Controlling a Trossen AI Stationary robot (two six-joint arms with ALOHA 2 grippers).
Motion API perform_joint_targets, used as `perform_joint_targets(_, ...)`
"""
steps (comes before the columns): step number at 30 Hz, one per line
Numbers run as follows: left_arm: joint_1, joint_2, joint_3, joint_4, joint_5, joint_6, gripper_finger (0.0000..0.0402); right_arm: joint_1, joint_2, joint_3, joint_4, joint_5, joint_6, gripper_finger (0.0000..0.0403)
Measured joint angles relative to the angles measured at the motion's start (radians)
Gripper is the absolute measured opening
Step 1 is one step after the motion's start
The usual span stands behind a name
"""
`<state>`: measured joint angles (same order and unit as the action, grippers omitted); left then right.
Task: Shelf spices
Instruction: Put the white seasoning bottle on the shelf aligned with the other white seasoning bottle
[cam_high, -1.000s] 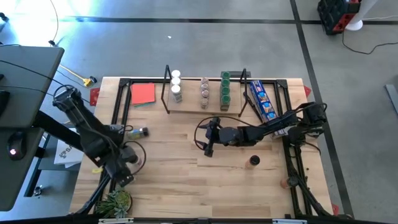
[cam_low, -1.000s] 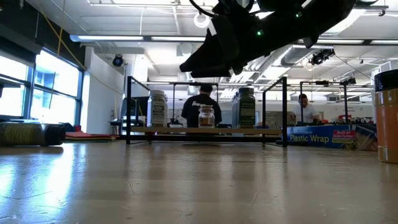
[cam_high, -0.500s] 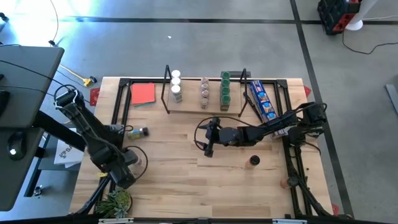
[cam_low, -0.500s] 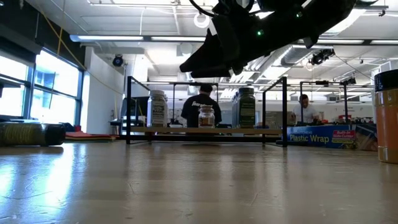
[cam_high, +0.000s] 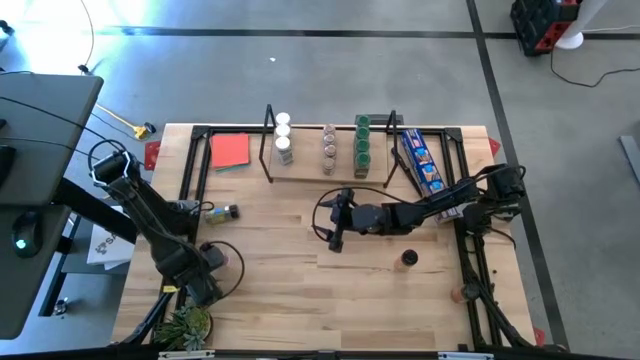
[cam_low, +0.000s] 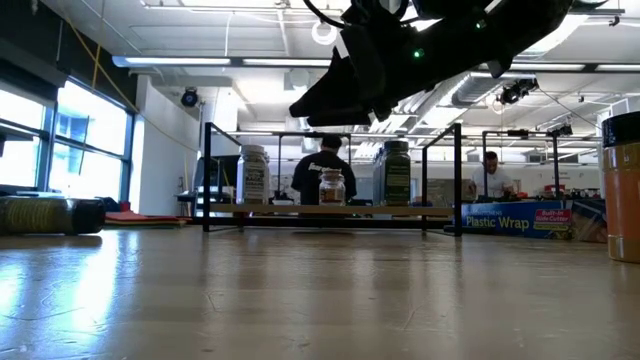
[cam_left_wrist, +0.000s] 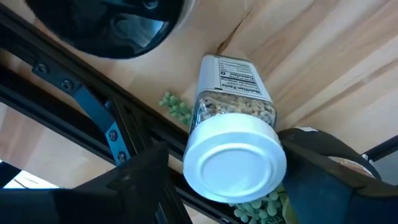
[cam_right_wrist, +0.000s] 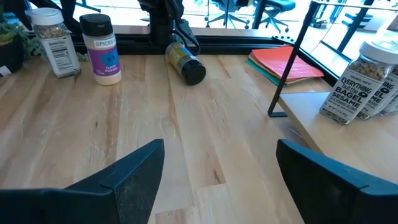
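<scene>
White-capped, a spice jar sits between the spread fingers of the left gripper, near the table's front left corner; whether they touch it I cannot tell. A green plant lies just beside it at the table edge. The right gripper hovers over mid-table, fingers spread and empty, facing a black-capped jar lying on its side and two upright jars. The shelf at the back holds three rows of jars, and a lone black-capped jar stands toward the right.
</scene>
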<state>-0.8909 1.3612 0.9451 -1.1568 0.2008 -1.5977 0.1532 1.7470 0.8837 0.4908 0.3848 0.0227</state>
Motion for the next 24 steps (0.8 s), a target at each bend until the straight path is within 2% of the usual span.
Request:
perform_joint_targets(6,0.0,-0.002,0.001,0.01,0.006,0.003,0.0195,0.006,0.0,0.0,-0.002,0.0,0.003,0.0304)
perform_joint_targets(10,0.0,-0.001,0.061,0.013,0.014,0.004,0.0193,0.023,0.0,0.0,-0.01,0.012,-0.006,0.0304)
perform_joint_targets(13,0.021,-0.001,0.177,0.013,0.01,0.024,0.0193,0.041,0.0,0.0,-0.045,0.067,-0.007,0.0304)
perform_joint_targets(16,0.081,0.003,0.318,-0.008,-0.052,0.069,0.0193,0.056,0.0,0.0,-0.077,0.141,-0.008,0.0304)
perform_joint_targets(19,0.192,0.027,0.441,-0.124,-0.152,0.228,0.0193,0.072,-0.016,0.0,-0.146,0.225,0.012,0.0304)
perform_joint_targets(24,0.508,0.068,0.512,-0.33,-0.205,0.727,0.0193,0.105,-0.091,0.0,-0.283,0.364,0.066,0.0304)
